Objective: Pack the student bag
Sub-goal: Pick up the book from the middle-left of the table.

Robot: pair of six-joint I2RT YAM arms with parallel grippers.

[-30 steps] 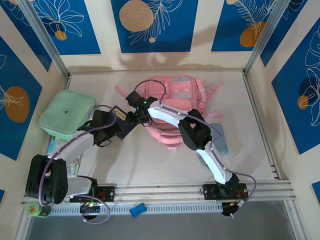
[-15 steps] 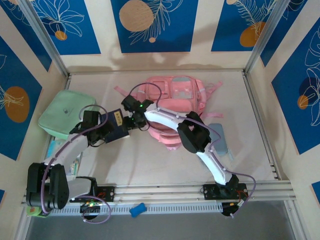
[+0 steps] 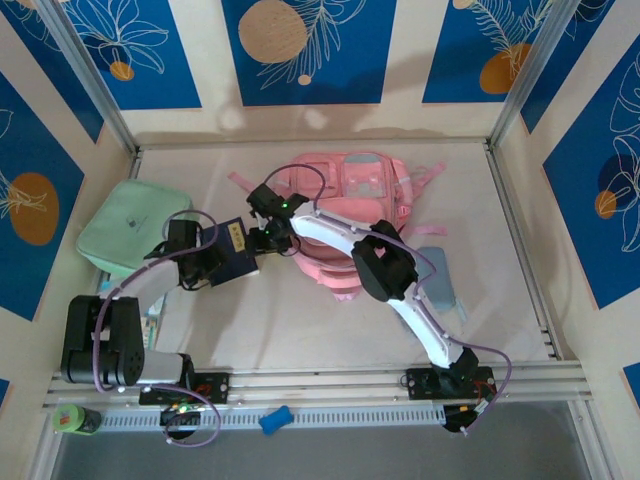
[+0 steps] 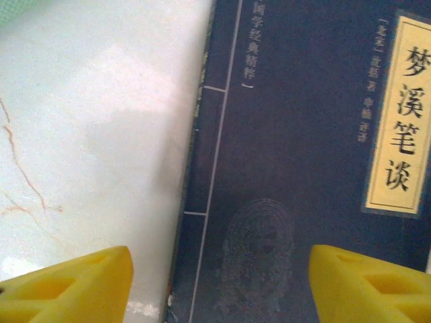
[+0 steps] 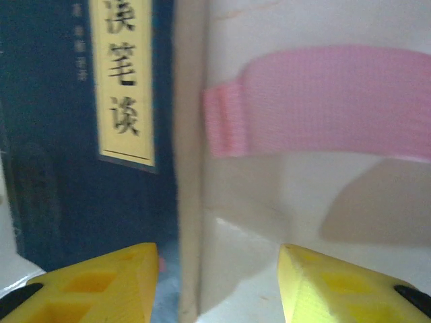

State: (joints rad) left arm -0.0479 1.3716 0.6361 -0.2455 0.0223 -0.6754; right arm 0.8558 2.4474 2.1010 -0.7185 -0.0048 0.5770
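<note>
**Both grippers open over a dark blue book, pink bag at the far middle of the table**

The left gripper stands open. In its wrist view one yellow fingertip hangs over bare pale table and the other over the cover of a dark blue book, so the book's long edge runs up between them. Nothing is clamped. A yellow label with Chinese characters sits on the cover.

The right gripper is open too. Its left fingertip is over the same book's cover, and the cream page edge passes between the fingers without touching the right one. Beyond lies a pink strap, flat on the table.

From above, the two grippers meet at the book from opposite sides, left of the table's middle, the left one from the left. The student bag lies flat at the far middle of the table, a little to the right, close to the far edge. The right arm crosses its near left part. A mint green case sits at the left edge, and a pale blue pouch lies just right of the right arm.
</note>
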